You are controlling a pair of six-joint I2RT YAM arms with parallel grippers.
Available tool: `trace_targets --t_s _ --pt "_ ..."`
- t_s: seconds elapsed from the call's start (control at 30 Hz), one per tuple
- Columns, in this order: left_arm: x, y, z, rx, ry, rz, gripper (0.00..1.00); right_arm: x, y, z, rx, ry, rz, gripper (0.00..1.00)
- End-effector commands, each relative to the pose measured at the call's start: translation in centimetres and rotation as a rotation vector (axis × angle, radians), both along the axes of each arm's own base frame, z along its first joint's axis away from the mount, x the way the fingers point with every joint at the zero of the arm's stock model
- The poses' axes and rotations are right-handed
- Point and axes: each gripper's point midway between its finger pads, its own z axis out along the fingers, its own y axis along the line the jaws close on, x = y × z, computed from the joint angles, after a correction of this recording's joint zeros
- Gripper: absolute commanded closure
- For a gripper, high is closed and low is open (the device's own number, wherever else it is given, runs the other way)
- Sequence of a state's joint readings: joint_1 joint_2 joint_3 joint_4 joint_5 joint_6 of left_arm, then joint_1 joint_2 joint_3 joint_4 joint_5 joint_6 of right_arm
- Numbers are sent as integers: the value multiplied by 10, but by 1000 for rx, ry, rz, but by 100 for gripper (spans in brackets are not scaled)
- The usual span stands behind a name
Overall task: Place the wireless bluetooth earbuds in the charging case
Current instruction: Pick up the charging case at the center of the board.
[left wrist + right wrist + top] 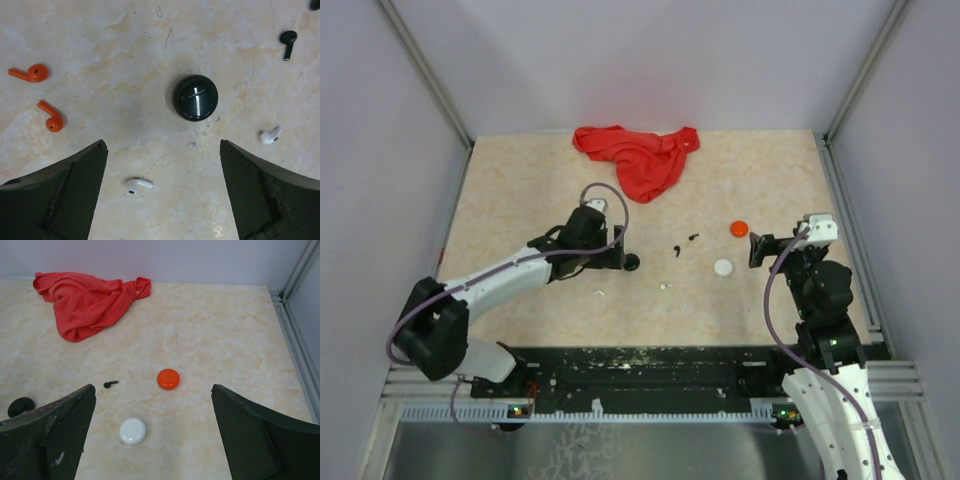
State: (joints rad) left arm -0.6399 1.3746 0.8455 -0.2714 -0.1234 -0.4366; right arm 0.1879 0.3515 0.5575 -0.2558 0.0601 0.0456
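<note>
A black round case (195, 98) lies closed on the table just ahead of my left gripper (162, 150), which is open and empty. It also shows in the top view (633, 263). Two orange earbuds (32, 73) (51, 117) lie to its left. One white earbud (137, 184) lies between my left fingers, another (270, 135) to the right. A black earbud (288, 40) lies further off. My right gripper (153, 395) is open and empty, above a closed white case (133, 431) and a closed orange case (168, 379).
A red cloth (638, 157) lies crumpled at the back of the table. Two black earbuds (677, 250) (694, 237) lie mid-table between the arms. Grey walls and metal rails (845, 200) bound the table.
</note>
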Motion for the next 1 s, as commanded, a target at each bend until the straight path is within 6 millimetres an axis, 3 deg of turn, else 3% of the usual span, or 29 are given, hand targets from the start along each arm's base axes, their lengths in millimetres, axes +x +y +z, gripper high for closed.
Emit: trace_targets --t_s 0.0,0.4,0.77,0.97 --pt "7 -8 -10 99 -6 103 2 -4 5 28 24 -80 26 1" --pt "20 -56 -48 205 -5 171 2 -10 7 34 32 -109 47 1" --pt "20 -40 -68 294 13 223 3 -13 6 37 39 -128 44 1" --pt "16 -28 -66 288 6 243 8 -13 7 37 42 -128 48 2"
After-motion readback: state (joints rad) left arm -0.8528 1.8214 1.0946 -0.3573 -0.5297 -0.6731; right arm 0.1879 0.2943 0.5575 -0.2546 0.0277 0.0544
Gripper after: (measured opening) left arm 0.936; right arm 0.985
